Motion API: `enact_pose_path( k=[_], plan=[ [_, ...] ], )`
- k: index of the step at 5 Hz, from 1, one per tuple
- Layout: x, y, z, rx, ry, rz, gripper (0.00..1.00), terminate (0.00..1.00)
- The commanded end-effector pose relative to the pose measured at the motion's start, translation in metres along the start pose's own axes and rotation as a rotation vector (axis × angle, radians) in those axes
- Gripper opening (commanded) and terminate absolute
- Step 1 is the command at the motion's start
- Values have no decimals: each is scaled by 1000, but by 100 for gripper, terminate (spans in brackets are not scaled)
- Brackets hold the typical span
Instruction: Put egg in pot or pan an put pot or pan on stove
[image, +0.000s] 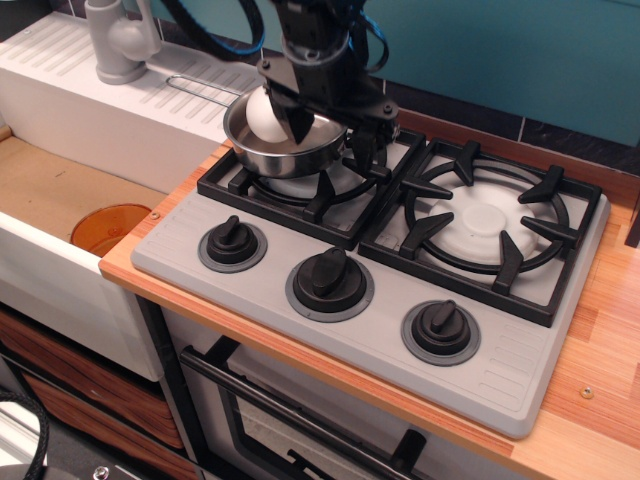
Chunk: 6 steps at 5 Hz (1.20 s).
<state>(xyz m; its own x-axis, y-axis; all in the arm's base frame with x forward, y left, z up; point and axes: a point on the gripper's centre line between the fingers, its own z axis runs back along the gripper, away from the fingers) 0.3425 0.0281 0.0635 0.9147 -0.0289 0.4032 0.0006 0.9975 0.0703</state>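
The white egg (262, 114) lies in the shiny steel pan (262, 155), against its back left side. The pan sits on the left burner grate of the grey stove (520, 370), and its wire loop handle (200, 86) points back left over the sink unit. My gripper (330, 140) hangs over the pan with its jaws apart. One dark finger (298, 122) is just right of the egg, and the other (362, 150) is at the pan's right rim. The arm hides the pan's far right side.
A white sink unit with a grey tap (120, 40) stands to the left, with an orange dish (110, 228) in its basin. The right burner (487, 222) is bare. Three black knobs (329, 280) line the stove front. The wooden counter (610, 340) runs along the right.
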Motion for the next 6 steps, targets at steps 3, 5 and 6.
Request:
enact_pose_path(
  k=[3, 5, 6],
  plan=[
    [-4, -4, 4, 4, -27, 15, 0, 0],
    [-3, -3, 16, 15, 34, 17, 0, 0],
    [1, -3, 26, 18, 43, 6, 0, 0]
  ],
)
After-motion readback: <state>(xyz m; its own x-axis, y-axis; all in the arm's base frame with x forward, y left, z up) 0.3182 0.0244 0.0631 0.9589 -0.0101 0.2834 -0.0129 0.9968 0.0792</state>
